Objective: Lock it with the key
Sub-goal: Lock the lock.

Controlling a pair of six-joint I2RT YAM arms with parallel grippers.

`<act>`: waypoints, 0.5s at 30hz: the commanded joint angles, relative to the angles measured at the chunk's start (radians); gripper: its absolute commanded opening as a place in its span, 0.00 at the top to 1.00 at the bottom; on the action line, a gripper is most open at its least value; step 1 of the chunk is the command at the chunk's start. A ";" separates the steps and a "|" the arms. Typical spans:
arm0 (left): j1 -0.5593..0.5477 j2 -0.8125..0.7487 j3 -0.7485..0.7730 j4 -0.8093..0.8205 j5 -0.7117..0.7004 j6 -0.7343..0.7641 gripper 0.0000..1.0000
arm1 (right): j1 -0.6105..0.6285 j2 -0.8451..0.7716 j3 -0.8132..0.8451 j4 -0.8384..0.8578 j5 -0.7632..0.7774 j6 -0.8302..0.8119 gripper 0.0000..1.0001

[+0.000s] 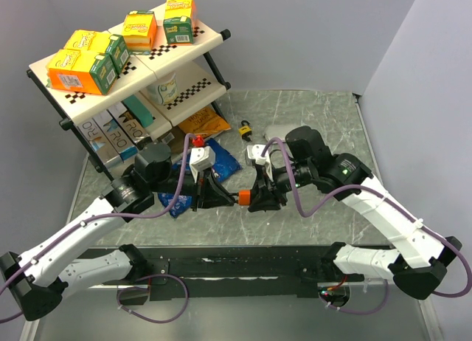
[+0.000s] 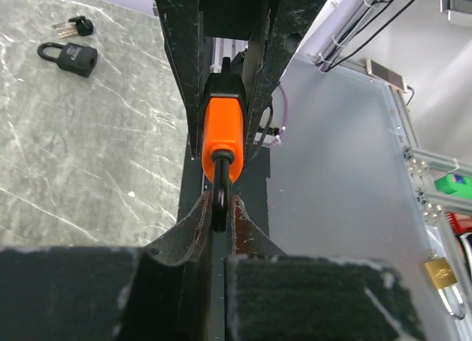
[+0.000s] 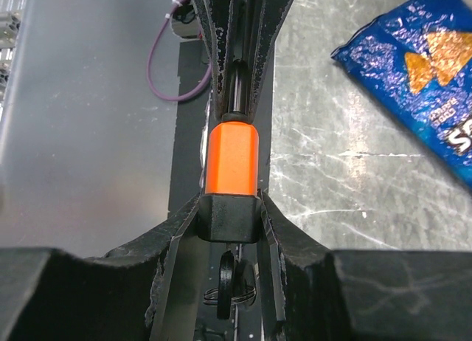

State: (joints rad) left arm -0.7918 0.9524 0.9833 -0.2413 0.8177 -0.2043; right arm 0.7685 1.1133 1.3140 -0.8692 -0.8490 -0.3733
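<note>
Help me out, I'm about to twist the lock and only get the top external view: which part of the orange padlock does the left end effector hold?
Observer: Left wrist view: the left end effector is shut on the dark shackle of the orange padlock.
Operator: And the right one?
Observer: Right wrist view: the right end effector clamps the padlock's black end, and what looks like a dark key head sits just behind it.
Operator: Any spare keys around?
Observer: Left wrist view shows a key bunch lying on the table near a black padlock; neither shows in the top external view.
</note>
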 commanded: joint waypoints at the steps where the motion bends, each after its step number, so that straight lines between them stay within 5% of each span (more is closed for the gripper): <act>1: -0.037 0.034 -0.021 0.189 0.005 -0.084 0.99 | 0.046 0.022 0.004 0.222 -0.041 0.031 1.00; 15: -0.066 0.059 -0.072 0.301 -0.037 -0.132 0.99 | 0.081 0.051 0.013 0.268 -0.068 0.070 1.00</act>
State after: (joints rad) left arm -0.8139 0.9665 0.9173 -0.1722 0.8303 -0.2882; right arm 0.7986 1.1358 1.3048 -0.9218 -0.8345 -0.3309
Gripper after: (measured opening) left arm 0.091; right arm 0.372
